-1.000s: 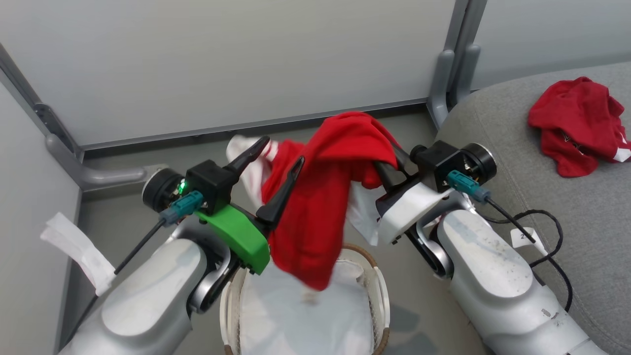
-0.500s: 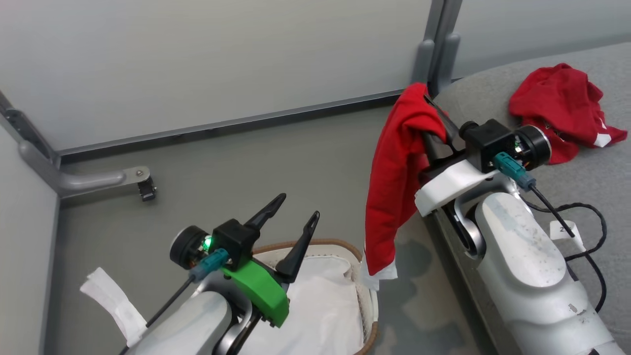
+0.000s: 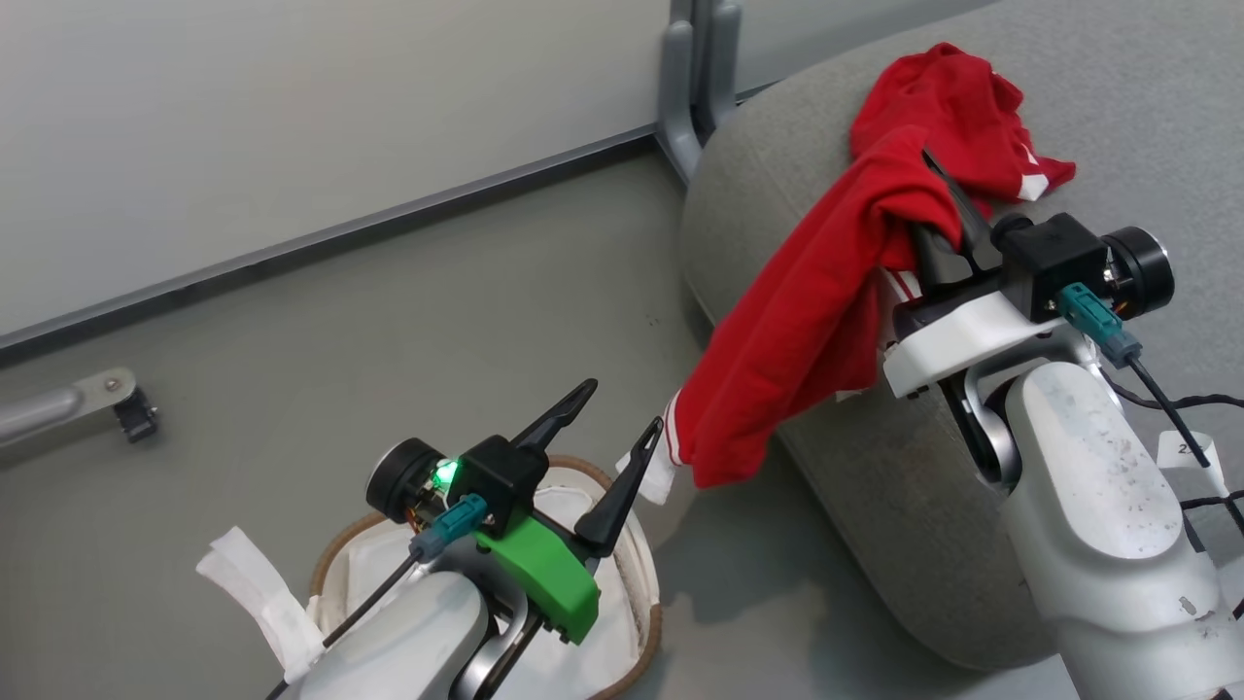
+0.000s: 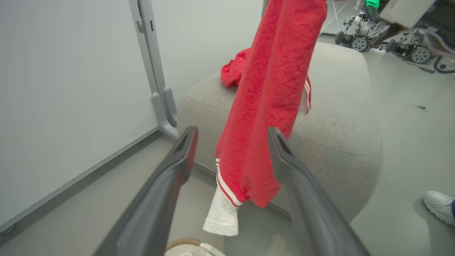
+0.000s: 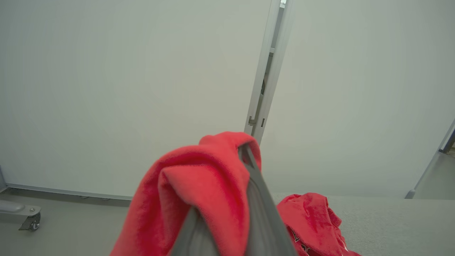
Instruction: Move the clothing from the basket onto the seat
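I'm watching the grey sofa seat [image 3: 875, 506] [image 4: 341, 117] lying under and ahead of the right gripper [image 3: 948, 209] [image 5: 245, 153], with the right forearm reaching up across the cushion's rounded front edge. That gripper's two dark fingers are pressed together, pinching the hanging red garment [image 3: 816, 311] [image 4: 270, 89] [image 5: 199, 192]. The garment is draping over the fingertips and falling away to the gripper's left, past the cushion's edge. Its white-trimmed end is dangling just ahead of the left gripper [image 3: 625, 403] [image 4: 231, 131]. A crumpled red garment [image 3: 957, 107] [image 5: 309, 217] [image 4: 231, 71] is lying on the seat just beyond the right gripper's fingertips. The basket [image 3: 649, 612] [image 4: 185, 243] is sitting on the floor directly beneath the left gripper. The left gripper is hovering with its fingers spread wide, gripping nothing and pointing up toward the seat, while the left forearm is angling up from below.
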Robot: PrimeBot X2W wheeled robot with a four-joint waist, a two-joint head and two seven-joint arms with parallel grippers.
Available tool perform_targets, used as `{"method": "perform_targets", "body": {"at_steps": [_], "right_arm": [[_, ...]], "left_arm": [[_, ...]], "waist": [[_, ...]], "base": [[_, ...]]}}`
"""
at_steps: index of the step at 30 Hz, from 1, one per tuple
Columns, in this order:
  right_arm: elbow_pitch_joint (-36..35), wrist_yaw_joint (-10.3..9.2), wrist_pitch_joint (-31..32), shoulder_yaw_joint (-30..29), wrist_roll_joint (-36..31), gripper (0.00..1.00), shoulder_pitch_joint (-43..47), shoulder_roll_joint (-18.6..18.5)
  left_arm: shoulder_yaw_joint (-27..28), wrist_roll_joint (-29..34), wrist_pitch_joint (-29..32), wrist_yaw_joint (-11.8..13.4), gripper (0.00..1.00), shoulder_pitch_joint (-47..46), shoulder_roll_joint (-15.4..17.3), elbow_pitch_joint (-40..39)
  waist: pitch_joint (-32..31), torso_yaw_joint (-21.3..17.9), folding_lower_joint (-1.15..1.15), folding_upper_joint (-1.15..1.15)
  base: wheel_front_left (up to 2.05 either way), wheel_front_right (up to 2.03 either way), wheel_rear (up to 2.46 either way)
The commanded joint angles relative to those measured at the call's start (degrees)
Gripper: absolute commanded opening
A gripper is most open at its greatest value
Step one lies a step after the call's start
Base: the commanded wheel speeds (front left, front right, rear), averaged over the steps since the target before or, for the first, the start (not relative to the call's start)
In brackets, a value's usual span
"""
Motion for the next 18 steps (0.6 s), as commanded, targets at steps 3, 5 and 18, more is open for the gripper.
{"method": "perform_targets", "body": {"at_steps": [3,5,18], "right_arm": [[-0.1,-0.08,-0.3,-0.5,-0.4,0.00,0.7,-0.5],[0.0,-0.08,-0.3,-0.9,-0.4,0.00,0.5,-0.9],[2.3,-0.08,-0.3,-2.9,-0.3,0.00,-6.3,-4.3]], "left_arm": [[0.3,1.1,-0.3,-0.2,1.00,-1.6,0.1,0.7],[0.5,1.4,-0.3,-0.3,1.00,-2.1,0.0,1.0],[0.5,3.5,-0.3,-0.8,1.00,-3.8,-0.9,1.5]], "waist": [[4.9,-6.9,0.00,0.00],[5.7,-7.9,0.00,0.00],[9.6,-7.8,0.00,0.00]], "base": [[0.00,0.00,0.00],[0.00,0.00,0.00],[0.00,0.00,0.00]]}}
